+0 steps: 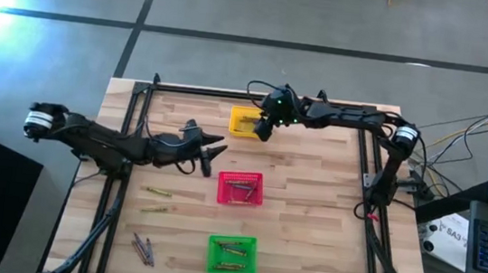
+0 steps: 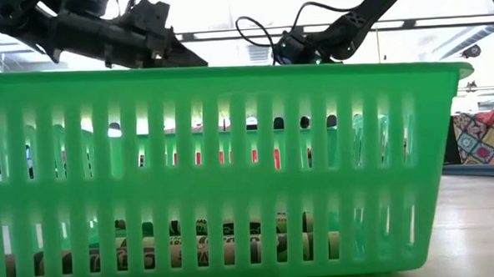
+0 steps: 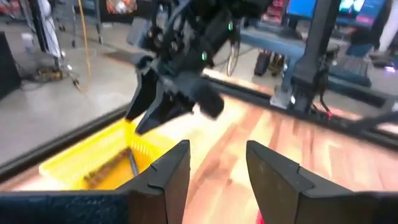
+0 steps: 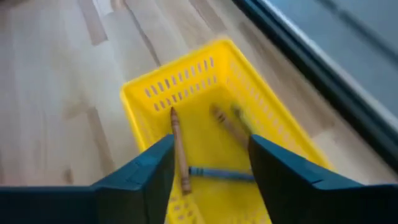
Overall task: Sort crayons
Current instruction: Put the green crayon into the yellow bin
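The right claw (image 1: 263,126) hangs over the yellow basket (image 1: 242,123), its slotted walls close around it. The left claw (image 1: 215,151) is near, with bare counter (image 1: 313,171) between them. Near the left claw the red basket (image 1: 240,189) sits on the counter; loose crayons (image 1: 158,191) lie beside it.

crayons (image 4: 180,155) in basket (image 4: 143,99) under right gripper (image 4: 208,158)

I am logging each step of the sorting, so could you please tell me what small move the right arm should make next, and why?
Probably lift the right gripper clear of the yellow basket. Its fingers are open and empty above the basket, and crayons already lie inside. Loose crayons remain on the table by the left gripper, which is open.
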`<state>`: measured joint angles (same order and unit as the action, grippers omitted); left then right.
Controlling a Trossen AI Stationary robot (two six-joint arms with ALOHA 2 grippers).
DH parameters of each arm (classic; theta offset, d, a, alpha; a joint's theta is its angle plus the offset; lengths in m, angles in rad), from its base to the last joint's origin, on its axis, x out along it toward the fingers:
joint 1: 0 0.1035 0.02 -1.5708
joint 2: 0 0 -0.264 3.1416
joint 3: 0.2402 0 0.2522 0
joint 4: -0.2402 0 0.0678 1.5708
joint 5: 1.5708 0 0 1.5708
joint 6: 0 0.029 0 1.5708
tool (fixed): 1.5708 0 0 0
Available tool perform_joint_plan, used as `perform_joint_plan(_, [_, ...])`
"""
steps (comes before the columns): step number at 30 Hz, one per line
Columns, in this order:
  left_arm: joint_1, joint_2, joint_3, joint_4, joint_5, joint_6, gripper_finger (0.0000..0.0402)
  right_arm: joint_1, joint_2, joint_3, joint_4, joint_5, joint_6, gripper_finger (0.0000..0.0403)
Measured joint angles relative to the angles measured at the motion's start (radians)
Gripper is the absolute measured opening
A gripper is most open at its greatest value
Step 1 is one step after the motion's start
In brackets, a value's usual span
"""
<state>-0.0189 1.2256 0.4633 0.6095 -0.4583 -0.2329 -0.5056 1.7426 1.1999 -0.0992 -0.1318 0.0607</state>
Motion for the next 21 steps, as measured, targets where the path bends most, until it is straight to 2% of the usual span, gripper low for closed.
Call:
perform_joint_plan(3, [-0.008,-0.067,0.0,-0.181,0.054,-0.05,0.014,0.022,-0.036,-0.019,-0.049,0.004,0.038,0.0213])
perform_joint_plan(6, [-0.023,-0.134,0.0,-0.442,0.191,-0.122,0.014,0.075,-0.089,-0.085,-0.023,0.001,0.056,0.0213])
perform_joint_plan(8, [-0.038,-0.168,0.0,-0.62,0.265,-0.21,0.014,0.115,-0.121,-0.154,0.052,-0.001,0.069,0.0209])
perform_joint_plan(12, [-0.096,-0.202,0.0,-0.915,0.286,-0.406,0.014,0.188,-0.185,-0.282,0.253,0.002,0.071,0.02])
perform_joint_plan(14, [-0.132,-0.21,0.0,-1.02,0.305,-0.472,0.0139,0.21,-0.206,-0.319,0.327,-0.001,0.068,0.0199])
perform_joint_plan(16, [-0.169,-0.211,0.0,-1.094,0.366,-0.52,0.0137,0.216,-0.234,-0.343,0.309,-0.001,0.061,0.0199])
perform_joint_plan(18, [-0.208,-0.204,0.0,-1.136,0.433,-0.55,0.0135,0.213,-0.262,-0.362,0.307,0.002,0.059,0.0199])
perform_joint_plan(21, [-0.269,-0.18,0.0,-1.138,0.453,-0.562,0.0132,0.211,-0.308,-0.388,0.309,0.004,0.059,0.0199])
